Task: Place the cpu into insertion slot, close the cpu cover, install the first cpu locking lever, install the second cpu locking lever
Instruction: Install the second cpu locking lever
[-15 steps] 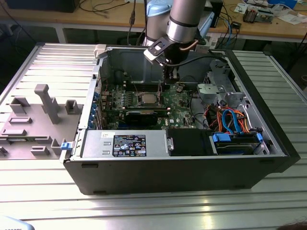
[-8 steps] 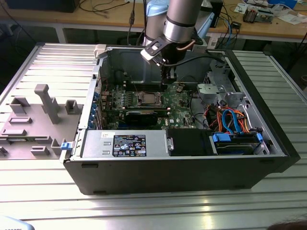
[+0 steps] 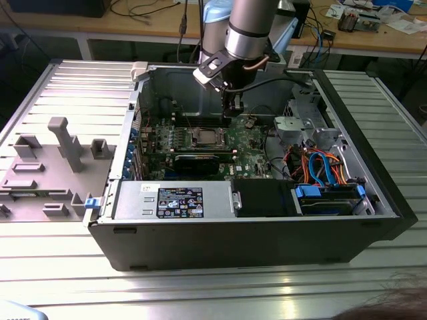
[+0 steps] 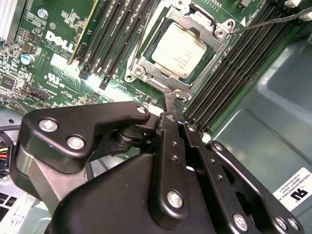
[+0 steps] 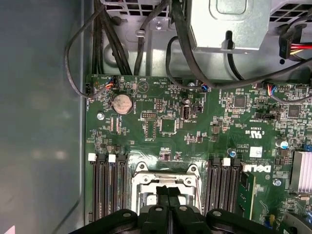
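Pincer [image 4: 171, 105] blk, fingers together | cpu [image 4: 178, 49] dull-silver square (seated) | cpu cover [image 4: 146, 66] shiny frame

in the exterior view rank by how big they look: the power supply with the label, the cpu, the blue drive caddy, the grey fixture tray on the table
1. grey fixture tray
2. power supply
3. blue drive caddy
4. cpu

The tray runs past the picture's edge, so its rank over the power supply is unsure.
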Controlling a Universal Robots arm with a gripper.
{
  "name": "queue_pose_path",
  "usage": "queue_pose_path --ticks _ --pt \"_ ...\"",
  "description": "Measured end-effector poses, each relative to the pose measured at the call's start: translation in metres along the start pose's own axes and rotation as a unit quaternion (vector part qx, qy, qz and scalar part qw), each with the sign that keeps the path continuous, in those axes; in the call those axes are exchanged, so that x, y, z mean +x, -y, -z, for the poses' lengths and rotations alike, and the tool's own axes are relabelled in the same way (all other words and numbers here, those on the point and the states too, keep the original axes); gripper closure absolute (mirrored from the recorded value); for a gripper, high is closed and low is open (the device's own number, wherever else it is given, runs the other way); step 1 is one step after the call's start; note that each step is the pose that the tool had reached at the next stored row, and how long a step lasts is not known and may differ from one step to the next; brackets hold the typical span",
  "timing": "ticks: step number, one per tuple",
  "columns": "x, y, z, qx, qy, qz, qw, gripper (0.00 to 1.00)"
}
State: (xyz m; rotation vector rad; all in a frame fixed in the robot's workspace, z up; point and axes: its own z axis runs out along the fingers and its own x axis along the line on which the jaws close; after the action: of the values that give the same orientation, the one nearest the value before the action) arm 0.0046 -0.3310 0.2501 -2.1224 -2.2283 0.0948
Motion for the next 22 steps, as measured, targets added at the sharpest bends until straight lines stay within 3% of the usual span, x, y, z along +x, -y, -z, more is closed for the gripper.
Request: queue_pose_path --ticks 16,20,22 --pt "0.0003 0.0064 -0.0008 0.0000 0.0000 0.000 1.00000 0.89" --pt "0.0007 0.0150 -0.0026 0.0000 0.0000 0.000 1.00000 0.89" --pt "0.0008 0.0152 -0.0027 0.0000 0.0000 0.000 1.00000 0.89"
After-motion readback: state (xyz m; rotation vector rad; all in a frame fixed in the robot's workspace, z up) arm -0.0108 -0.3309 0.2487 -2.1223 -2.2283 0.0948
